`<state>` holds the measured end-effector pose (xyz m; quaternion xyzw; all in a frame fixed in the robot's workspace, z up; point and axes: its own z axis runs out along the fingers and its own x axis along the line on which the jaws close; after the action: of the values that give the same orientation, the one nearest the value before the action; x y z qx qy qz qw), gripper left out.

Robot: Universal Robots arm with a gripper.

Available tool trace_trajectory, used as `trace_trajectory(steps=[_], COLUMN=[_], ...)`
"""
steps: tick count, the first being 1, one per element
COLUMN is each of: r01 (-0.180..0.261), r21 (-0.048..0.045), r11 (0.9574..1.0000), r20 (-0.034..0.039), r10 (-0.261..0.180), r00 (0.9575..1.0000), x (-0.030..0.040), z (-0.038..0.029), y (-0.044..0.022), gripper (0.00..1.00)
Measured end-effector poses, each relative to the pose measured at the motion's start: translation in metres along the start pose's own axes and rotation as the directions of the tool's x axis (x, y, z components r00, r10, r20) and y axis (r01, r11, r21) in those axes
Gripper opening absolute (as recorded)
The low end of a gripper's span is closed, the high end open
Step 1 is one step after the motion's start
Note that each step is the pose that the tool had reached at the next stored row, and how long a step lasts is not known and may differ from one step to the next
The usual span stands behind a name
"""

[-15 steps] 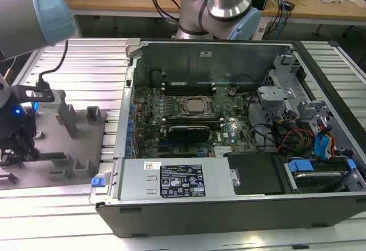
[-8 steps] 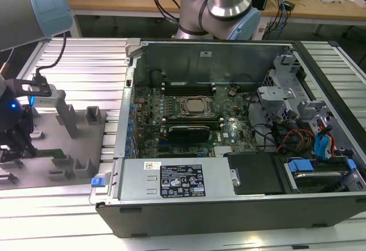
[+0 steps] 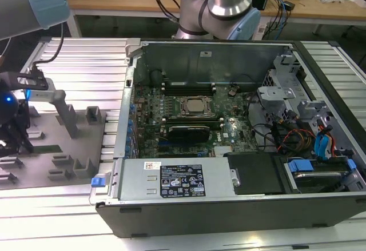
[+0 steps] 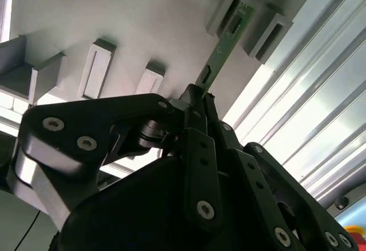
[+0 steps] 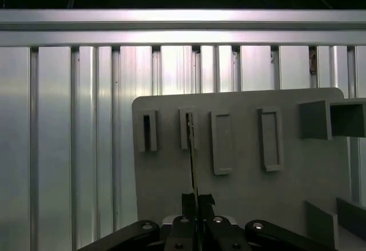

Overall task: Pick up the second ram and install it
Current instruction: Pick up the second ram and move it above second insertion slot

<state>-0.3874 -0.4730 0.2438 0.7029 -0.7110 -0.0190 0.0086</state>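
One ram [image 4: 224, 48] is held on edge just above a fixture [image 4: 143, 22] slot, flat sides exposed, so the gripper [image 4: 197, 95] clamps across them.

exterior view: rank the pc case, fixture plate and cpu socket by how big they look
1. pc case
2. fixture plate, though the arm and the picture's edge hide part of it
3. cpu socket, clearly smallest
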Motion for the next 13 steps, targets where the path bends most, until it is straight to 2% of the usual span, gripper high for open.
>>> trace_trajectory(steps=[2,5,13], r01=[0.000,0.000,0.000], r21=[0.0000,0.0000,-0.0001], r11=[1.0000,1.0000,1.0000], r20=[0.0000,0.0000,0.0000], r10=[0.000,0.000,0.000], r00=[1.0000,1.0000,1.0000], x=[-0.0001,-0.0003,-0.0007], z=[-0.0031,-0.0122,-0.0255], y=[0.0001,0.0005,0.0010], gripper=[0.14,0.14,0.14])
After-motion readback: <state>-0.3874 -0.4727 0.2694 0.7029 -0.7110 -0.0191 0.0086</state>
